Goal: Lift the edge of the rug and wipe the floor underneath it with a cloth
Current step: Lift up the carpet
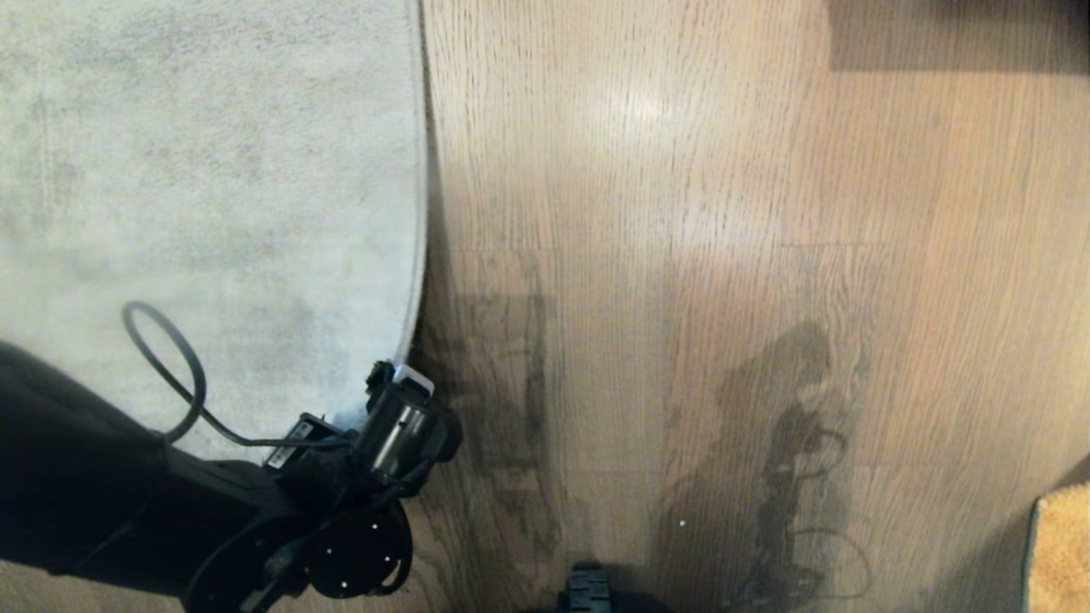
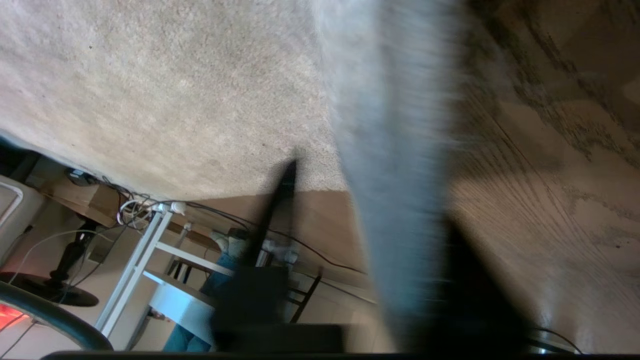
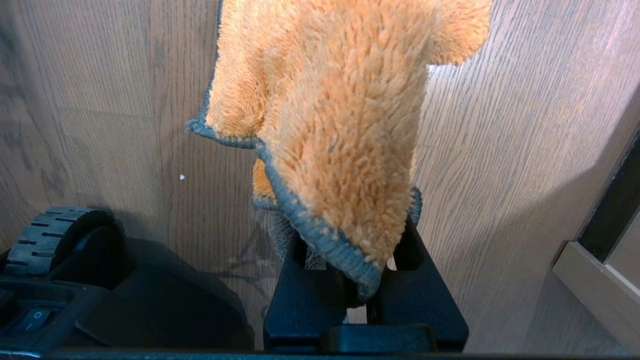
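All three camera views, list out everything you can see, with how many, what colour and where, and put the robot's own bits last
rug: one, light grey, on the robot's left half of the head view; its edge curves beside the bare planks.
floor: brown wood-grain planks, right of the rug.
cloth: one, orange fluffy with dark grey trim, hanging from the right gripper.
furniture and cables: white frame and dark cords, beyond the rug in the left wrist view.
same cloth: also seen at the head view's lower right corner.
left gripper: black, at the rug edge, fingers either side of it.
right gripper: black, shut on the cloth over the floor.
base wheel: one, black, beside the right gripper.
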